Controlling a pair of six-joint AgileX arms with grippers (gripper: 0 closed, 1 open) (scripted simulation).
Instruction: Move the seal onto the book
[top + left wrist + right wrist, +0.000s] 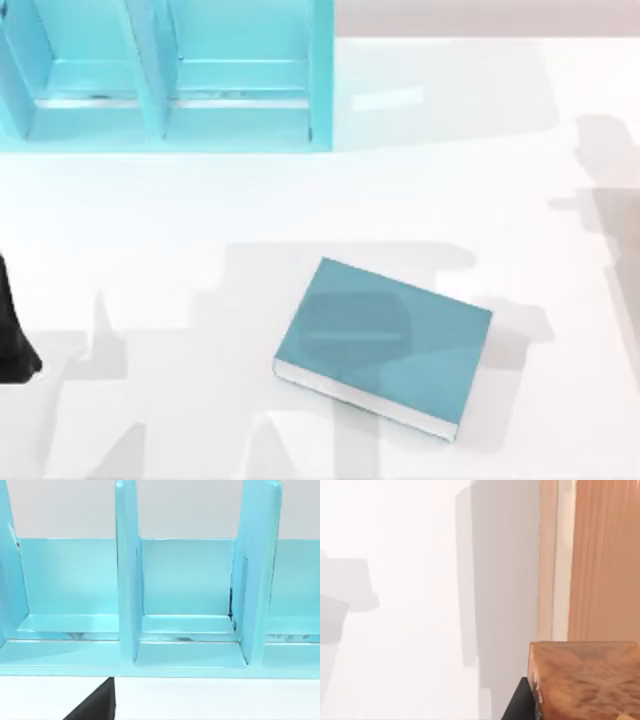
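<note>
Setting: rendered simulation tabletop, office or study type. Evidence: plain white table surface (480, 180); teal compartmented shelf unit with upright dividers (165, 90), upper left of the top view; teal hardcover book with white page edges (385, 345), lower centre.

The book (385, 345) is lying flat and closed on the white table, right of centre toward the near edge, turned askew, its plain teal cover facing up and white page edges showing. The seal (585, 680) is showing an orange-brown, mottled blocky body.
</note>
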